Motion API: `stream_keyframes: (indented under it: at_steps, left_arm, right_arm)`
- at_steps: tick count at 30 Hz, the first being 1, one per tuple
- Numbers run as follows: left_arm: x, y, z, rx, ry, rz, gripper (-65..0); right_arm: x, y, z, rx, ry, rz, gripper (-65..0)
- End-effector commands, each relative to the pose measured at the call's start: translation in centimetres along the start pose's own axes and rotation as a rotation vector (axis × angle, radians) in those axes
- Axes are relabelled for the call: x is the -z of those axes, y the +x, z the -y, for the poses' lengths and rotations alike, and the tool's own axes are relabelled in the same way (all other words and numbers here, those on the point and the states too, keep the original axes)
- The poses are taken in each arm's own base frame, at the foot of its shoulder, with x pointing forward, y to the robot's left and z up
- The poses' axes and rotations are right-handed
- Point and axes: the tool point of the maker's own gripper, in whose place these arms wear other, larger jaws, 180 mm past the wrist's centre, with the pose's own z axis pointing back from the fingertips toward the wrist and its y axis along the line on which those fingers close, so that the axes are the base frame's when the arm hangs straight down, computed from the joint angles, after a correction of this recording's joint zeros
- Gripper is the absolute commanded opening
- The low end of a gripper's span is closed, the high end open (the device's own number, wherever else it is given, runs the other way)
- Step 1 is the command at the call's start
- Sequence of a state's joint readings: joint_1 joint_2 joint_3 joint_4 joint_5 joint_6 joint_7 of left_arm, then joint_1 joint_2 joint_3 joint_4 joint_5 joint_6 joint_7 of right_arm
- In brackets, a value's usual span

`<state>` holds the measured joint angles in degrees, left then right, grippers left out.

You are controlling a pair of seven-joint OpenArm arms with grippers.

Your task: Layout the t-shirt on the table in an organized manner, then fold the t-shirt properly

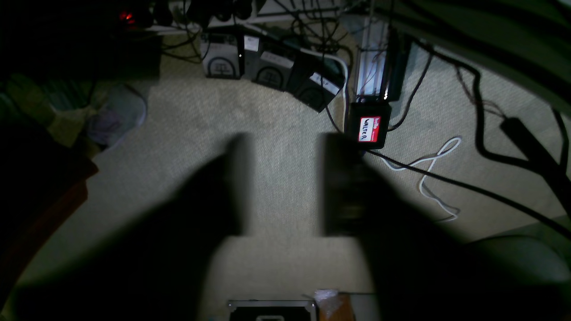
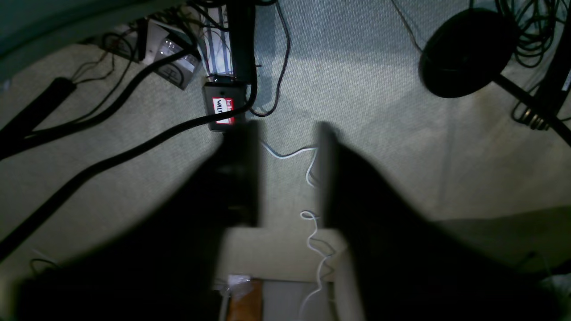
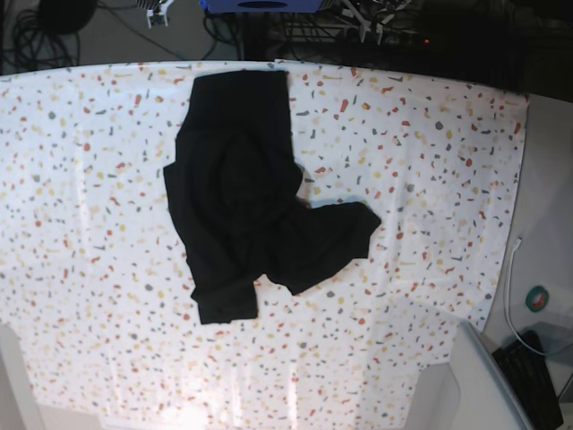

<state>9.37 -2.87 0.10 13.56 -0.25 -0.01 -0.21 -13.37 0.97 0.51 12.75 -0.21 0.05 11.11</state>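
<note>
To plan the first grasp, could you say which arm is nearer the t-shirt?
Cannot tell: the t-shirt lies on the table; left fingers and right fingers both face carpet, outside the base view.

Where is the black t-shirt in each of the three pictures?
Base: the t-shirt lies crumpled on the speckled table, a bit left of the middle.
Left wrist: not in it; only carpet and cables.
Right wrist: not in it either.
Shared landmark: the black box with a red and white name sticker, in both wrist views.
</note>
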Motion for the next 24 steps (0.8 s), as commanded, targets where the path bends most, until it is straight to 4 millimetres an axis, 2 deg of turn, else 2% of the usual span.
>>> stream_keyframes:
  at_steps: [1, 2, 4, 7, 16, 24]
  left_arm:
    - [-0.1, -0.5, 0.0, 0.002, -0.002, -0.009, -61.5]
    - [-0.1, -0.5, 0.0, 0.002, -0.002, -0.009, -65.0]
    - [-0.1, -0.5, -0.1, -0.006, 0.000, -0.008, -65.0]
    - [-0.1, -0.5, 0.0, 0.000, -0.001, -0.009, -65.0]
    - [-0.2, -1.4, 0.0, 0.009, -0.003, -0.021, -65.0]
    - [-0.2, -1.5, -0.4, 0.017, 0.004, -0.023, -65.0]
  right_arm:
    - [-0.1, -0.9, 1.2, 0.002, -0.016, -0.028, -65.0]
    - [-0.1, -1.1, 1.5, 0.001, -0.022, -0.051, -65.0]
    - [-0.2, -1.9, 2.6, -0.002, -0.037, -0.103, -65.0]
    - [-0.2, -2.3, 2.9, -0.003, -0.042, -0.127, -65.0]
    - [-0.3, -3.1, 1.6, -0.012, -0.018, -0.139, -65.0]
    - [-0.4, -2.9, 2.8, -0.016, -0.036, -0.135, -65.0]
